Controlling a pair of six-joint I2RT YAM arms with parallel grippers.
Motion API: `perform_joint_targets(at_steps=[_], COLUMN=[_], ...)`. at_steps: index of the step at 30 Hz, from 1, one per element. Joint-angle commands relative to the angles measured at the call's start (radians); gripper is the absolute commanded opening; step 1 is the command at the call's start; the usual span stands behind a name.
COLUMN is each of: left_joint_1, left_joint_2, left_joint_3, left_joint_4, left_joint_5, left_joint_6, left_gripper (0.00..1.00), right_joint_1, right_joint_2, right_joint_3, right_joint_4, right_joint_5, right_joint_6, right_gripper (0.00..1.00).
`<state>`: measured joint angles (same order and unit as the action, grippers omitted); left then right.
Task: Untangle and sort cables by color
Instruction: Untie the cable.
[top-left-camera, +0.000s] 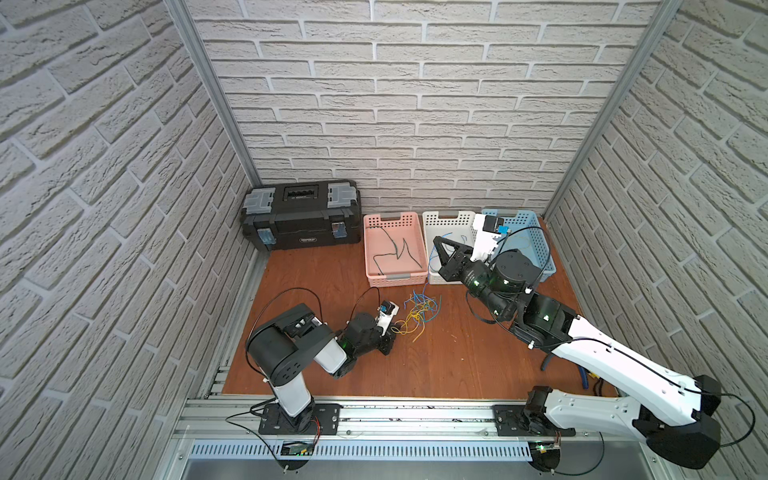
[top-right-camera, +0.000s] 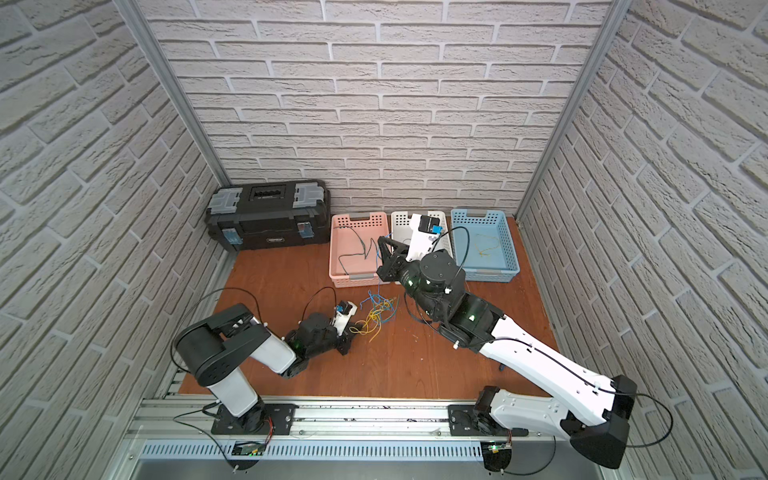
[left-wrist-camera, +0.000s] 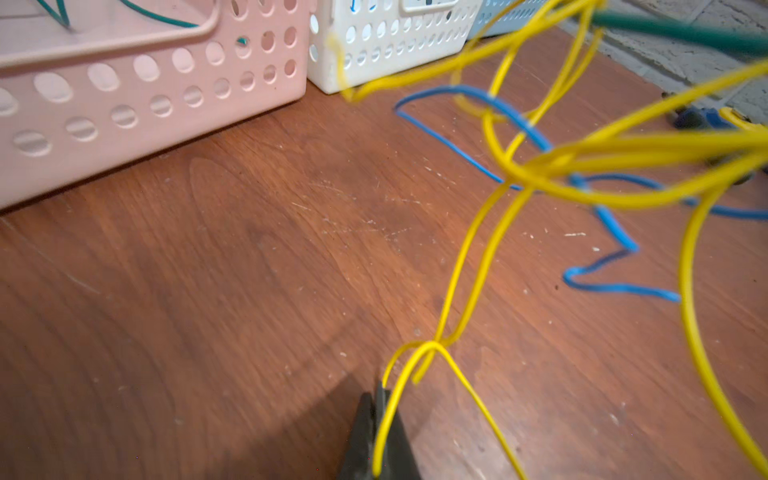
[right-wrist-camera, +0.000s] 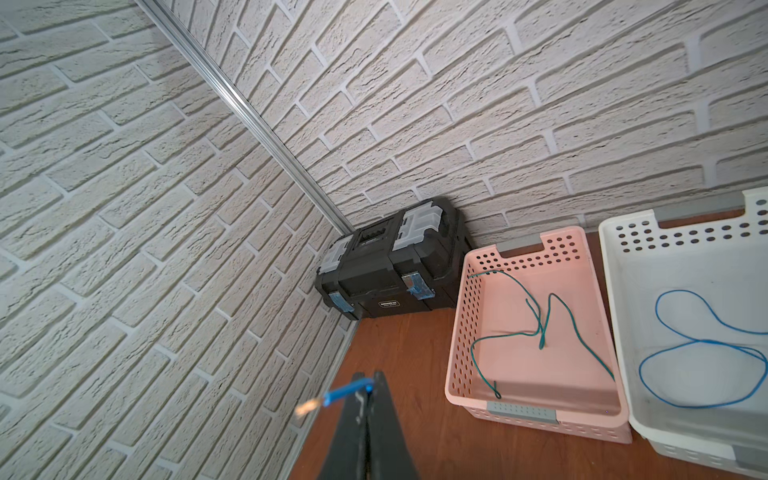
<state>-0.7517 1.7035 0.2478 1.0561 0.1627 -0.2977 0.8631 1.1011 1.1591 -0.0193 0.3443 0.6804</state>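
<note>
Your left gripper (left-wrist-camera: 379, 401) is clenched on a yellow cable (left-wrist-camera: 424, 343), low over the wooden table (top-left-camera: 415, 365) at the left edge of the tangle of cables (top-left-camera: 419, 309). There, yellow and blue strands lie knotted together mid-table, just in front of the baskets. Your right gripper (right-wrist-camera: 368, 395) is raised above the seam between the pink basket (top-left-camera: 399, 283) and the white basket (top-left-camera: 444, 218). It pinches the end of a blue cable (right-wrist-camera: 343, 392), which trails down towards the tangle. Along the far wall, the pink basket holds a teal cable (right-wrist-camera: 551, 295), the white basket a blue loop (right-wrist-camera: 702, 341), and the blue basket (top-right-camera: 484, 274), farthest right, a yellow strand (top-right-camera: 482, 251). A black toolbox (top-left-camera: 301, 216) sits in the far left corner.
</note>
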Motion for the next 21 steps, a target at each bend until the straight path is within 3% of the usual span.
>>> perform_joint_targets(at_steps=[1,6,10,15,21], left_joint_1=[0.007,0.008,0.017,0.019,0.026], left_joint_2=[-0.025,-0.072,-0.061,-0.057,-0.077], left_joint_3=[-0.022,-0.015,-0.030,-0.035,-0.040], left_joint_4=[0.081,-0.025,-0.008,-0.009,-0.024], left_joint_5=[0.006,-0.026,-0.052,-0.073,-0.093], left_joint_6=[-0.006,0.032,0.018,0.015,0.018], left_gripper=[0.00,0.00,0.00,0.00,0.00], right_joint_1=[-0.003,-0.009,-0.025,-0.027,-0.027], right_joint_2=[0.011,0.001,-0.011,0.006,-0.003], right_joint_3=[0.014,0.003,0.148,0.325,0.336], right_joint_4=[0.019,0.066,0.069,0.013,-0.018], right_joint_5=[-0.025,0.083,0.160,0.169,0.143], right_joint_6=[-0.007,-0.059,-0.174,-0.280,-0.283], right_gripper=[0.03,0.03,0.03,0.03,0.03])
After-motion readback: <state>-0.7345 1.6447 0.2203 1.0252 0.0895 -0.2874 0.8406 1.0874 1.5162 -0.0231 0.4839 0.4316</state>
